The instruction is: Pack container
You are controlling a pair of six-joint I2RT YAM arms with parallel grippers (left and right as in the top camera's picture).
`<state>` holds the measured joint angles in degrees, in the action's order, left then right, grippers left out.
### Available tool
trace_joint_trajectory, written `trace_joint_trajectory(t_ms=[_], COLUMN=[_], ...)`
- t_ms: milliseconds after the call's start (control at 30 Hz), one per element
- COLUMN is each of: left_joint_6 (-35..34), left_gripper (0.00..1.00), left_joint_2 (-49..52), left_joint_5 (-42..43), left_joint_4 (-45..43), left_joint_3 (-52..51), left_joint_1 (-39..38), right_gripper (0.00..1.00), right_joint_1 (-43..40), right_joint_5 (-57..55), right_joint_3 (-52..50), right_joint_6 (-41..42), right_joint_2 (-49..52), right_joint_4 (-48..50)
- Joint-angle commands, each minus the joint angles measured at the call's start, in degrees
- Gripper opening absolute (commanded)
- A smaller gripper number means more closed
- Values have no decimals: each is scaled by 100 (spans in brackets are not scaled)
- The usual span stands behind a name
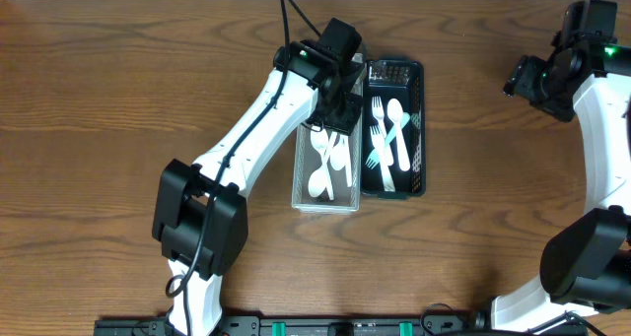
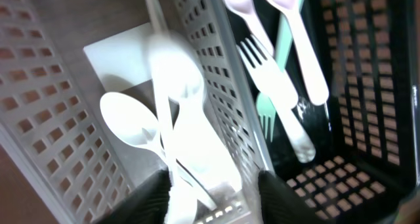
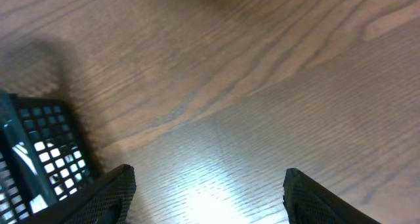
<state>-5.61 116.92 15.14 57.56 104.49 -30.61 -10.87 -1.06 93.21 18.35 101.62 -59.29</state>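
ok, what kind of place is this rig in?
Probably a lab or test bench, not a kitchen: bare wood-grain table, with just a white basket and a black basket of plastic cutlery.

A white perforated basket (image 1: 326, 183) sits right under the left hand (image 2: 213, 201), long side running away from it, with white spoons (image 2: 131, 129) lying inside; a blurred white spoon (image 2: 176, 73) stands steeply between the hand's spread fingers; just beside, on the hand's right, a black perforated basket (image 2: 367, 86) holds two white forks (image 2: 279, 92), a pale spoon (image 2: 308, 46) and a mint fork (image 2: 264, 109), the last lying diagonally.
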Motion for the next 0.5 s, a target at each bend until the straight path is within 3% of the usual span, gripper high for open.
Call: trace_joint_trajectory(t_ms=[0,200,267,467], left_joint_6=[-35,-31,-24,-9], left_gripper=[49,49,49,49], left_joint_2=[-214,-933,-1268,-2406], left_joint_5=[28,28,22,-975], left_joint_4=[59,378,627,1565], left_joint_3=[131,162,162,162], left_joint_1=[177,511,656,1091], right_gripper=[77,76,72,72], right_joint_1=[90,341,466,1104], right_joint_5=[166,223,452,533], right_joint_3=[-33,-33,-33,-33], right_joint_6=[-151,-153,-262,-1438], right_joint_2=[28,28,28,-68], right_joint_4=[39,203,201,654])
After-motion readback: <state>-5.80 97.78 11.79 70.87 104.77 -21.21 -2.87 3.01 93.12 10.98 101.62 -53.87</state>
